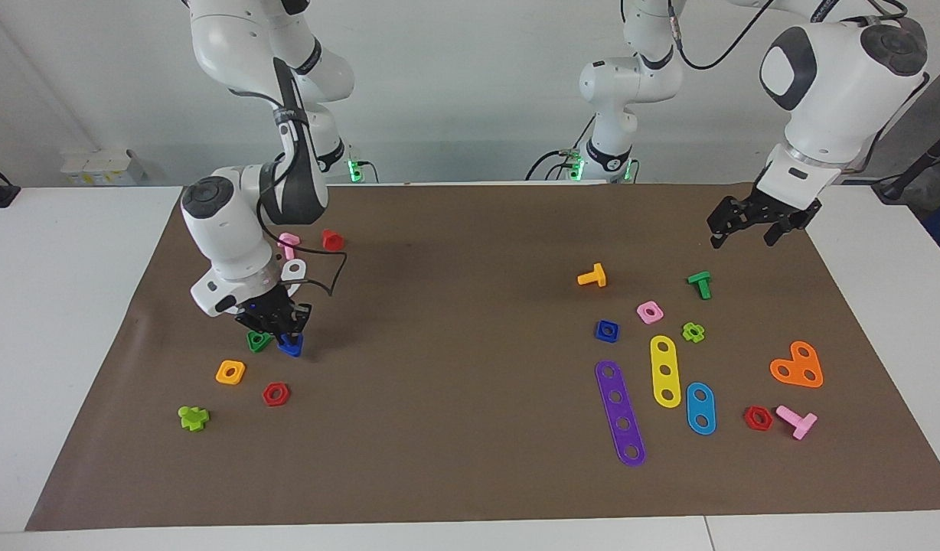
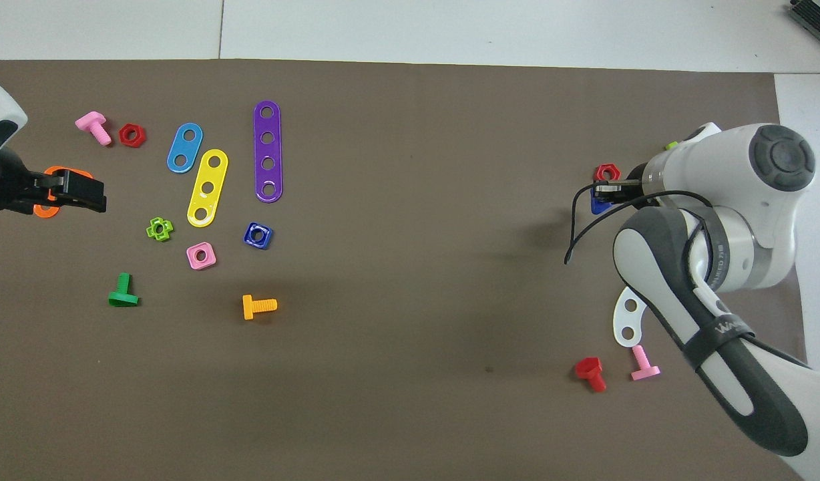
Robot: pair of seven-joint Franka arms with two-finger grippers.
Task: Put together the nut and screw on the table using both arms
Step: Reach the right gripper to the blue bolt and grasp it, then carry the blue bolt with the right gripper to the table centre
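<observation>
On the worktop (image 1: pixel 87 321) with its brown mat (image 1: pixel 470 428), we see our right hand (image 1: pixel 275 325) clamped on the dark blue screw (image 1: pixel 290 346), lifted just off the mat beside a green piece (image 1: pixel 257 341). Our left hand (image 1: pixel 753 222) waits spread wide above the mat's corner. The dark blue nut (image 1: pixel 606 330) lies beside the pink nut (image 1: pixel 649 311).

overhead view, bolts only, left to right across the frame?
Pink bolt → green bolt → orange bolt → red bolt → screw, held by the right gripper → second pink bolt.
</observation>
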